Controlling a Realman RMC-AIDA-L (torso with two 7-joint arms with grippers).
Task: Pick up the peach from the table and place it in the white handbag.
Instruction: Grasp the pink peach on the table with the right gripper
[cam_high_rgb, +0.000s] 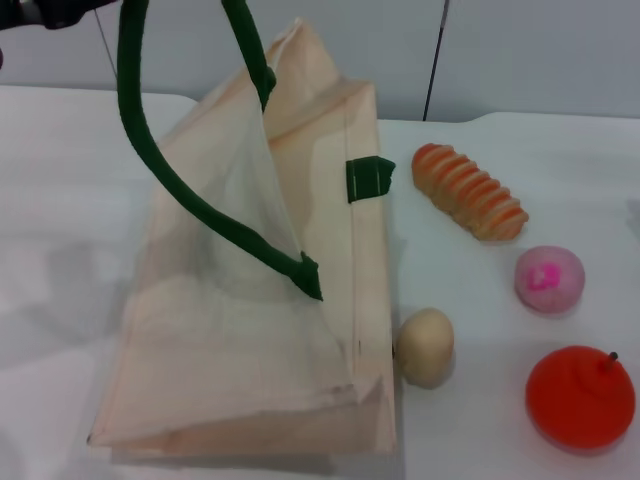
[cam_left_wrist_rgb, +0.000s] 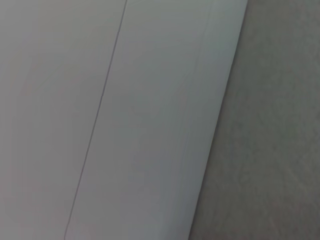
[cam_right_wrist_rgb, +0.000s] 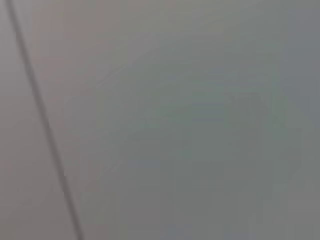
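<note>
On my tabletop (cam_high_rgb: 60, 200) the white handbag (cam_high_rgb: 260, 330) stands at centre-left. Potato (cam_high_rgb: 426, 346) touches its right edge. Right of that: bread (cam_high_rgb: 470, 190) farthest back, peach (cam_high_rgb: 549, 279) nearer me, red fruit (cam_high_rgb: 580, 397) nearest.

The small, round, pale-pink fuzzy peach (cam_high_rgb: 549, 279), marked with a brighter magenta blotch on top, rests on the white table at about 3 o'clock from the large cream fabric handbag (cam_high_rgb: 250, 340), well apart from it. The handbag's dark green loop handle rises toward 11 o'clock, pulling its mouth open.
</note>
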